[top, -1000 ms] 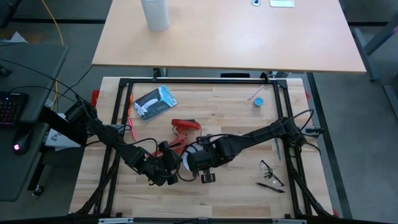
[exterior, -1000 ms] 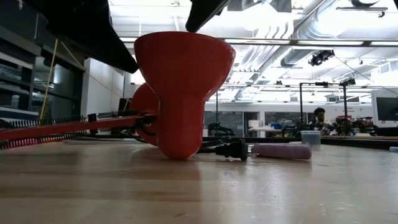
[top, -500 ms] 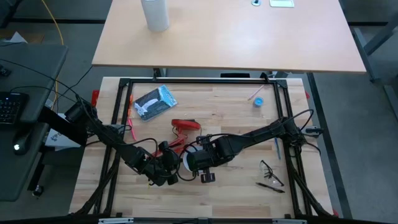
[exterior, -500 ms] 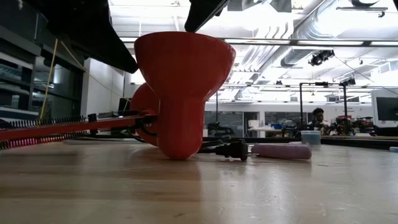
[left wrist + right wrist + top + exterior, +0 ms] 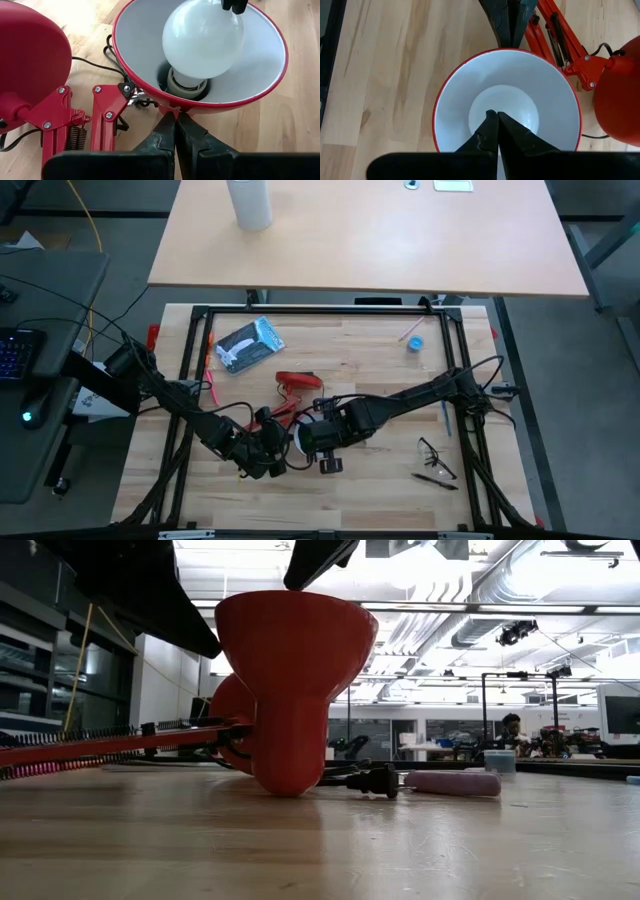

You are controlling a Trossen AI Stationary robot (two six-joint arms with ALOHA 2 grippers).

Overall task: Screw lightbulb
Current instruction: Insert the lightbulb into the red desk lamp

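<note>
Wooden table [image 5: 380, 355], lab behind; left end effector [image 5: 176, 131] closed outside lamp shade [image 5: 150, 40], just below rim; right end effector [image 5: 497, 131] closed above lightbulb [image 5: 202, 42].

The right claw [image 5: 497, 120] covers the middle of the bulb [image 5: 520, 107], so contact cannot be told. The bulb's screw base sits hidden in the socket [image 5: 187, 89]. The shade's rim [image 5: 220, 104] shows just above the left claw's closed fingertips.
</note>
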